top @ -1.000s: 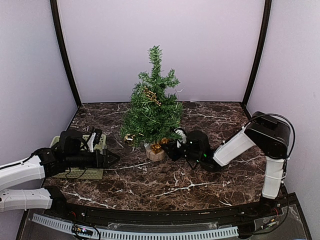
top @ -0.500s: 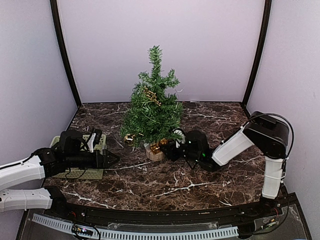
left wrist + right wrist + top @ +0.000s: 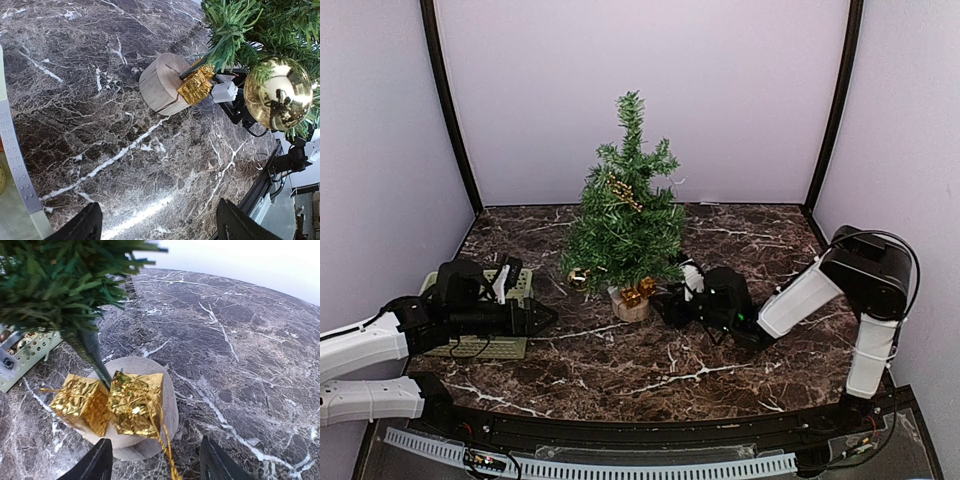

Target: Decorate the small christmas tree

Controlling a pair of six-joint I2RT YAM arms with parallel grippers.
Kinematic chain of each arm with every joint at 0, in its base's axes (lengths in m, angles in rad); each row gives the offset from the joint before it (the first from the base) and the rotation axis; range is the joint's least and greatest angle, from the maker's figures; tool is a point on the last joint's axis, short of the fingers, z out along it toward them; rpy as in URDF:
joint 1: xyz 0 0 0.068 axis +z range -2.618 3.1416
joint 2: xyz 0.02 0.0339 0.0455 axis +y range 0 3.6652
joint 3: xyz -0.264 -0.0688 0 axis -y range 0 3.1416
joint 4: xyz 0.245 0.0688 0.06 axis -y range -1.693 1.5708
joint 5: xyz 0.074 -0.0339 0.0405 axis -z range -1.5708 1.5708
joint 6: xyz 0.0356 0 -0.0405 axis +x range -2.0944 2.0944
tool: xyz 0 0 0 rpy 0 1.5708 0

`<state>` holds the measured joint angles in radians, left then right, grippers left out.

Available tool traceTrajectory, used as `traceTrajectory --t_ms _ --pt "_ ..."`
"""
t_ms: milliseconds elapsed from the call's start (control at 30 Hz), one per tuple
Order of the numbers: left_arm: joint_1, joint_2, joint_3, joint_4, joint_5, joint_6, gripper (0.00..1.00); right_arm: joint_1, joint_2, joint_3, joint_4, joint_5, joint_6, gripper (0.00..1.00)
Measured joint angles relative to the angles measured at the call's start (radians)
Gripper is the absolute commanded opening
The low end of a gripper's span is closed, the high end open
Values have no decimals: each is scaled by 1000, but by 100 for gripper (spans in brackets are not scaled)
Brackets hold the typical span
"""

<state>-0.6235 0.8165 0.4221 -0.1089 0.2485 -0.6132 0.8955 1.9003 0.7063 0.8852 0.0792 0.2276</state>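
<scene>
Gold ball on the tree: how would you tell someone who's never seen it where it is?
Find the small christmas tree in the middle of the dark marble table. On its lowest branches, on the side toward the green basket, hangs the gold ball. It is round and mirror-shiny, while the other gold things by the trunk are crinkly little gift boxes.

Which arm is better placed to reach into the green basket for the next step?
Left. The left gripper is open and empty right beside the green basket. The right gripper is on the far side of the small christmas tree, by the gold gift boxes at its stump.
</scene>
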Motion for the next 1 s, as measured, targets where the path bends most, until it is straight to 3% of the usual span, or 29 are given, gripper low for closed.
traceTrajectory --t_ms 467,1000 --pt "51 -77 82 -190 -152 -7 89 0 -329 -265 -45 -28 102 73" --pt "641 51 159 -259 -55 90 73 -123 -738 -193 -563 187 152 81"
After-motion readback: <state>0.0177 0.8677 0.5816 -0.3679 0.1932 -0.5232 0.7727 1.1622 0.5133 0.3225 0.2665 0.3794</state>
